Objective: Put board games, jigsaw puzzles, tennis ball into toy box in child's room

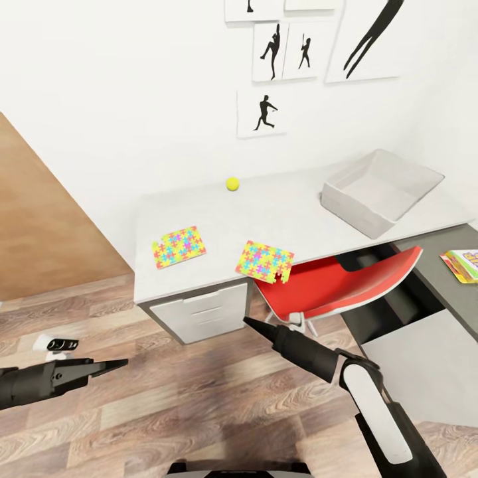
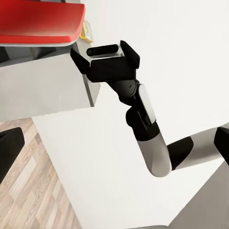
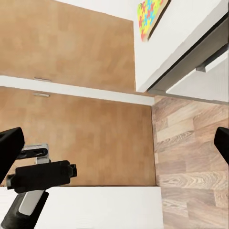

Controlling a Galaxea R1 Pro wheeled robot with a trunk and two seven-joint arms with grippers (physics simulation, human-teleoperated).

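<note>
Your desk (image 1: 279,212) has a pale grey top with white drawer fronts. At eleven o'clock sits a yellow-green ball (image 1: 232,184); two puzzles (image 1: 179,247) (image 1: 265,261) show yellow, pink, blue and green pieces. The toy box (image 1: 378,192) is light grey, the chair (image 1: 338,285) red.

The right gripper (image 3: 114,143) shows as two dark fingertips (image 3: 10,145) at opposite edges of the view, spread wide with nothing between them. Beyond lie a wooden door (image 3: 76,90), wood-plank floor (image 3: 191,157) and the table (image 3: 191,43) with white drawer fronts (image 3: 202,83). A jigsaw puzzle (image 3: 151,14) lies on its top. The left gripper (image 3: 40,175) hangs near the door.
</note>
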